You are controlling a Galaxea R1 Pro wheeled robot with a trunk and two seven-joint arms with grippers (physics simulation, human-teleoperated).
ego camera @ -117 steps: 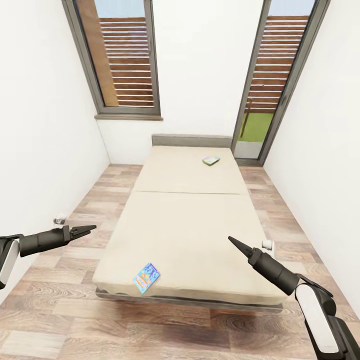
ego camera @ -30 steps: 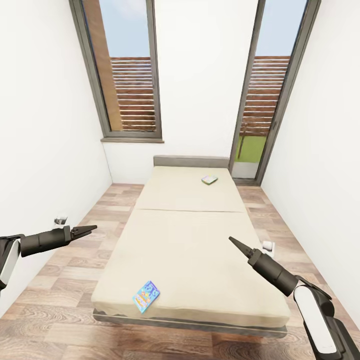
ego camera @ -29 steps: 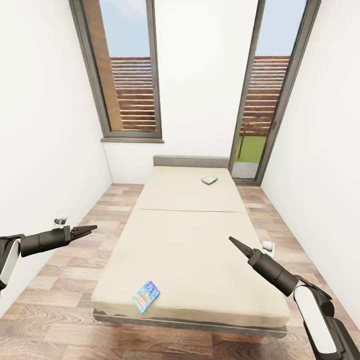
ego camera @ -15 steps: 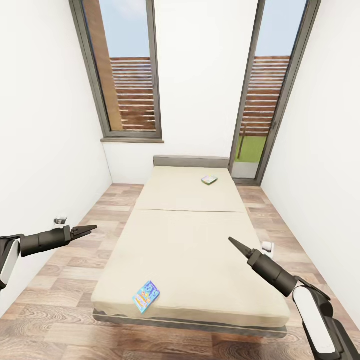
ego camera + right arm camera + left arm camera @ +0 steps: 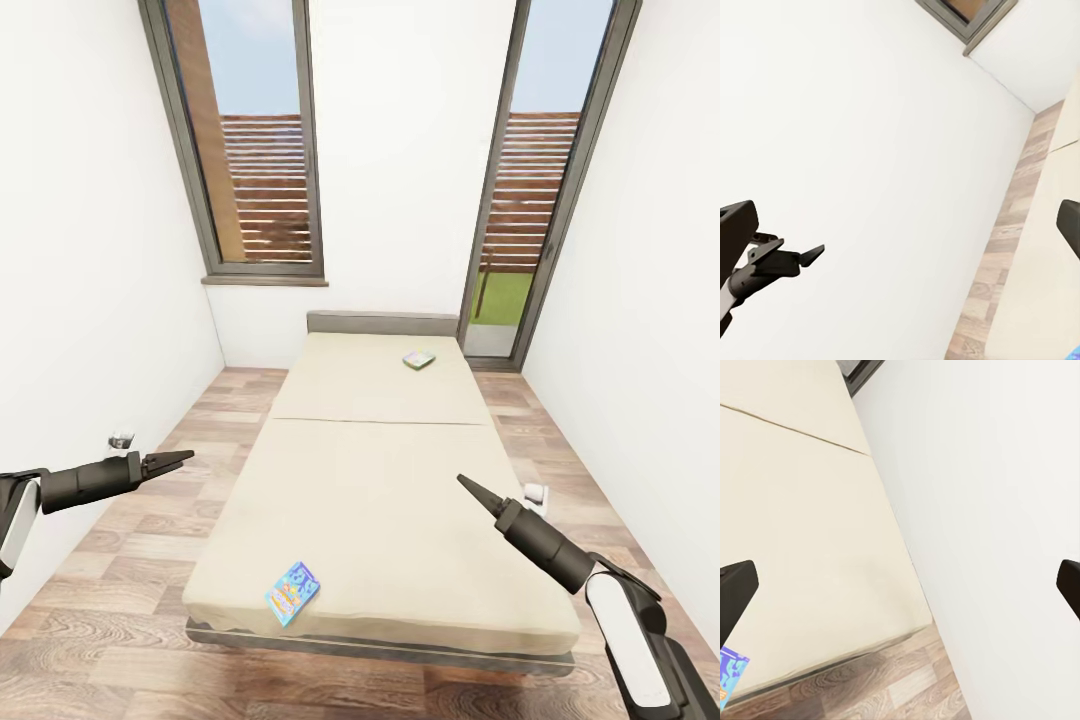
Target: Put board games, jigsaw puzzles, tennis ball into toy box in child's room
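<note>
The bed (image 5: 380, 470) carries plain cream mattresses with a soft, matt, cloth-like surface, set on a thin, smooth grey frame. The blue board game (image 5: 293, 592) has a glossy printed cover, as of coated card. The floor (image 5: 150, 500) is wood plank with visible grain and a faint sheen. The walls (image 5: 80, 250) are smooth matt white. The window frames (image 5: 312, 150) look like dull grey metal.
</note>
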